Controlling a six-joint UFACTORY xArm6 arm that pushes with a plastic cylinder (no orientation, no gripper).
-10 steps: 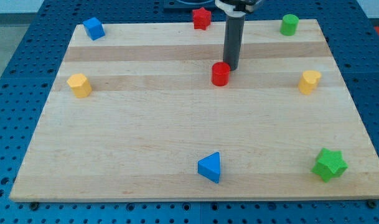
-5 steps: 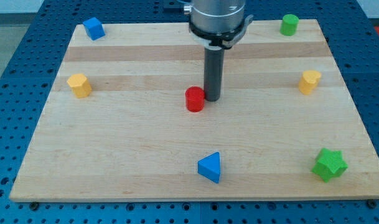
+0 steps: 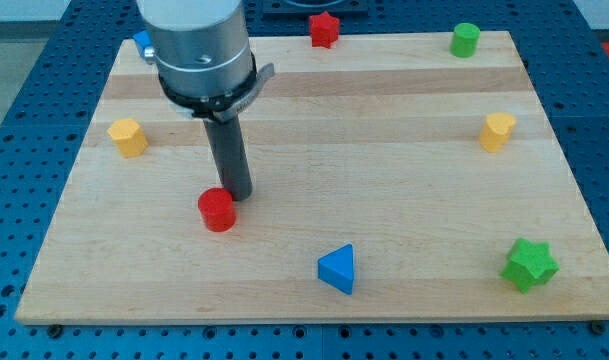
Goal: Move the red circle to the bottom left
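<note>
The red circle (image 3: 217, 209) is a short red cylinder standing on the wooden board (image 3: 384, 200), left of the middle and in the lower half. My tip (image 3: 236, 194) touches its upper right side. The rod rises from there to the grey arm body, which covers part of the board's upper left.
A blue triangle (image 3: 337, 269) lies near the bottom edge. A green star (image 3: 529, 264) sits at the bottom right. Yellow blocks stand at the left (image 3: 127, 137) and the right (image 3: 498, 131). A red star (image 3: 324, 29), a green cylinder (image 3: 465, 39) and a partly hidden blue block (image 3: 142, 42) line the top.
My tip has moved down and to the left across the board, pushing the red circle from the upper middle to the lower left of centre.
</note>
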